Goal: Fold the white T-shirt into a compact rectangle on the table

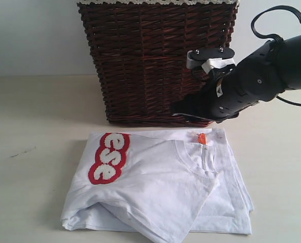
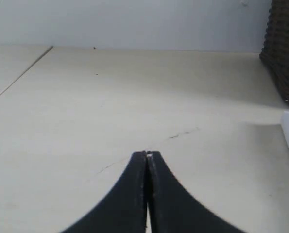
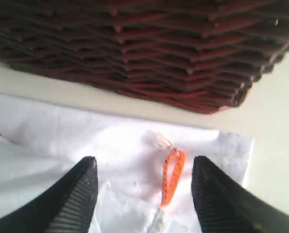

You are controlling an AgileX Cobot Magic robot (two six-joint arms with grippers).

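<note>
The white T-shirt (image 1: 155,187) is lying roughly folded and kinda lumpy on the table (image 1: 34,152), right at the 6 o'clock side of the wicker basket (image 1: 150,55), with the red letters (image 1: 109,158) up near its 10 o'clock corner. Right gripper (image 3: 144,165) hangs over the shirt's 1 o'clock edge, fingers spread wide with nothing in them, an orange tag (image 3: 172,177) showing between. Left gripper (image 2: 146,154) is pinched tight on nothing over bare table.

Soft even light, faint shadows (wrist views slightly blurred).
</note>
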